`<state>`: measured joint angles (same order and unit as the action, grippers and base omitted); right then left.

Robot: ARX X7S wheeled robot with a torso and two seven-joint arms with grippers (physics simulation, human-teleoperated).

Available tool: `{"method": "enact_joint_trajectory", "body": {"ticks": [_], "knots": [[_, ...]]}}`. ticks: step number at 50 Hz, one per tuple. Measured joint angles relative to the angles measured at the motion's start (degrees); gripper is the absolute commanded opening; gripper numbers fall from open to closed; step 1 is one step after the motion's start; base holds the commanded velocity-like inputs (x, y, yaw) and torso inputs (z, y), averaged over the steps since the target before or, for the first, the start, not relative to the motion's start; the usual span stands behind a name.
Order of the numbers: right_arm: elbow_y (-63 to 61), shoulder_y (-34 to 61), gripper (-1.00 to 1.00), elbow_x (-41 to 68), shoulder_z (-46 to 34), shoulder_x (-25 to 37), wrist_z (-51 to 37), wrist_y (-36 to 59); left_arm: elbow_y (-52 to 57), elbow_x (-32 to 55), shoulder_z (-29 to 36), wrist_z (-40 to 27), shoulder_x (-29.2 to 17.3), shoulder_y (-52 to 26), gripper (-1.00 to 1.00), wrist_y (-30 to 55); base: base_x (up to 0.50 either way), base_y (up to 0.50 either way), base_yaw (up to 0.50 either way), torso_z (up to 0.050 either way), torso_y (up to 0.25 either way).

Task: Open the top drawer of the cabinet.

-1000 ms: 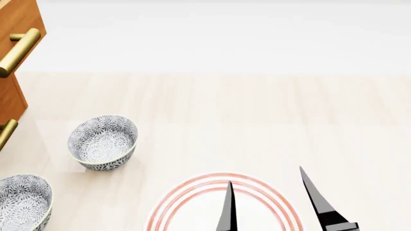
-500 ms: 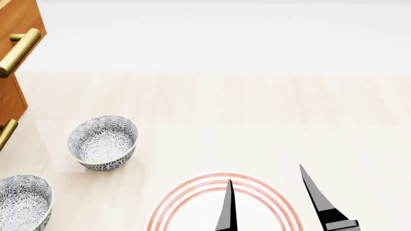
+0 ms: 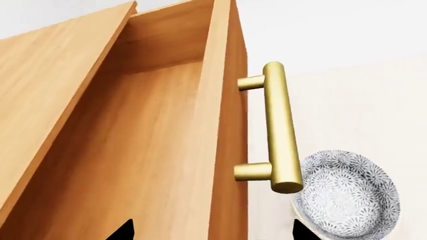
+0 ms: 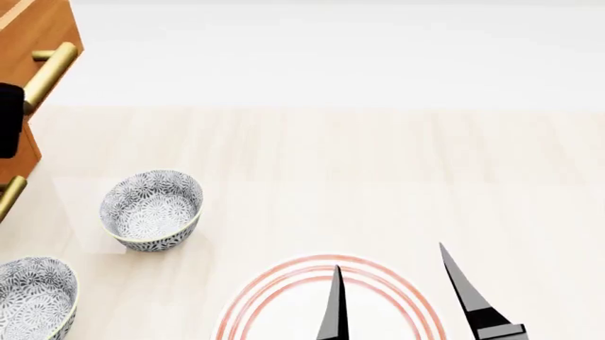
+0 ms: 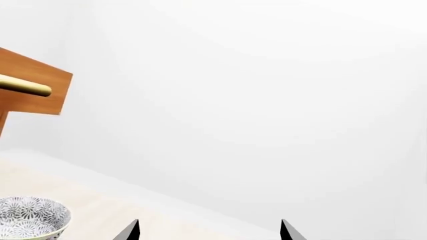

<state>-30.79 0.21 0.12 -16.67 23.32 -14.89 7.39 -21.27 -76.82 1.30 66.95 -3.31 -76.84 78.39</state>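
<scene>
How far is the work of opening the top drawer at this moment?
Partly done, it seems: the left wrist view shows the top drawer pulled out of the cabinet, its bare wooden inside exposed. In hand: the left tool hangs open above the drawer front, not holding the brass handle. Left: perhaps pull further; how far it can still slide is not visible. The right tool is open above the plate.

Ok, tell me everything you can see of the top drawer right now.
The top drawer is reddish-brown wood, pulled partly out of the cabinet, so its bare interior shows empty. Its front carries one brass bar handle on two short posts. The left gripper straddles the front panel, tips just visible, open. A patterned bowl sits below the handle, apart from it.
</scene>
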Motion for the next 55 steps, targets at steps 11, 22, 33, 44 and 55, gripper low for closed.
{"method": "enact_joint_trajectory", "body": {"ticks": [11,22,33,44,55], "knots": [[-0.01,-0.18,1.00,0.05,0.17,0.22,-0.33,-0.12,4.67,-3.70,5.40,10.17,0.63,1.83,1.00,3.65,0.00,0.00,0.00,0.000,0.000],[-0.03,-0.41,1.00,0.16,0.22,0.38,-0.60,-0.22,8.37,-6.34,10.73,17.78,0.36,3.19,1.00,7.25,0.00,0.00,0.00,0.000,0.000],[0.18,-0.61,1.00,0.32,0.25,0.51,-0.84,-0.52,10.65,-6.39,14.74,20.87,0.32,3.91,1.00,9.78,0.00,0.00,0.00,0.000,0.000],[0.48,-0.81,1.00,0.51,0.34,0.66,-1.08,-0.92,11.49,-6.19,16.22,22.00,1.65,4.02,1.00,10.71,0.00,0.00,0.00,0.000,0.000],[0.67,-1.00,1.00,0.82,0.50,0.85,-1.27,-1.22,12.21,-5.05,17.23,22.40,2.51,4.10,1.00,11.07,0.00,0.00,0.00,0.000,0.000]]}}
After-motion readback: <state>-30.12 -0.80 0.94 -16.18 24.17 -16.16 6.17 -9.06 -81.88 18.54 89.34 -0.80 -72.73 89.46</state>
